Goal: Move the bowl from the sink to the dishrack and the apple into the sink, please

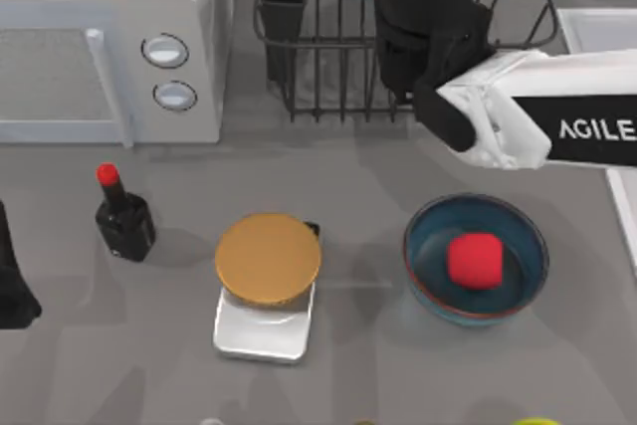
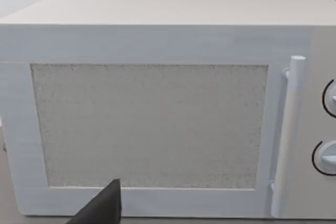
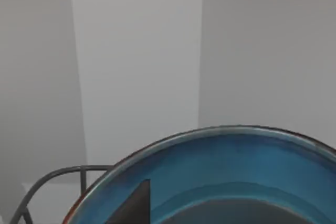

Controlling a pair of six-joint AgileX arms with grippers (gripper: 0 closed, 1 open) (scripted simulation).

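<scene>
Because the bowl is glazed, it is likely stiff, fairly heavy for its size, slick on the wall and liable to chip if it knocks on wire. The rim is the sensible place to hold it, one finger inside and one outside, and that is how the right gripper appears to have it. A dark finger lies against the inner wall in the right wrist view, and the bowl hangs close under the camera, so I judge the jaws closed on the rim. A grip on one edge lets a heavy bowl swing, so it should go down slowly between the tines.

The bowl is deep blue inside with a thin reddish-brown rim, round and smooth. It is held over the dishrack, whose black wire curves just beside its edge, at the table's far side. The sink is at the right edge.

The apple, small, bright red and blocky, sits in a second bowl on the table. It looks firm and light, easy to pinch across its sides.

The left gripper is parked at the left edge, facing a microwave; I cannot tell its opening.
</scene>
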